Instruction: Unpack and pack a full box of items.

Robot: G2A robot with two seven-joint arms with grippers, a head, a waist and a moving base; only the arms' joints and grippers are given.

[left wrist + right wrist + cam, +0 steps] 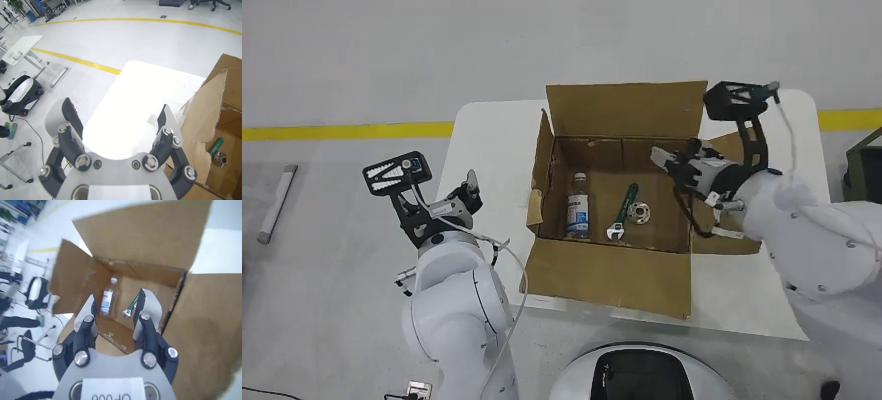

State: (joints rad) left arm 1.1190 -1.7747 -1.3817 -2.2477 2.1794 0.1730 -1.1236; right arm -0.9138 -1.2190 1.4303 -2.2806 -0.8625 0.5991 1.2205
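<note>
Open box (607, 275) on the table (492, 130) holds a bottle (579, 205), with wrench (623, 212) and flange (641, 212) at its 3 o'clock; right end effector (670, 158), spread and empty, hovers at the box's 2 o'clock rim; left end effector (467, 190) likewise at 9 o'clock; descending may snag cardboard or roll the bottle.

I work at a white table (492, 130) on a pale grey floor (342, 60); a yellow line (342, 131) runs across the floor on either side of it. A grey bar (275, 203) lies on the floor to my left. Farther off stand another white table (22, 47), a black-and-white machine (20, 94) with a cable (36, 132) beside it, and a blue bin (31, 15).
</note>
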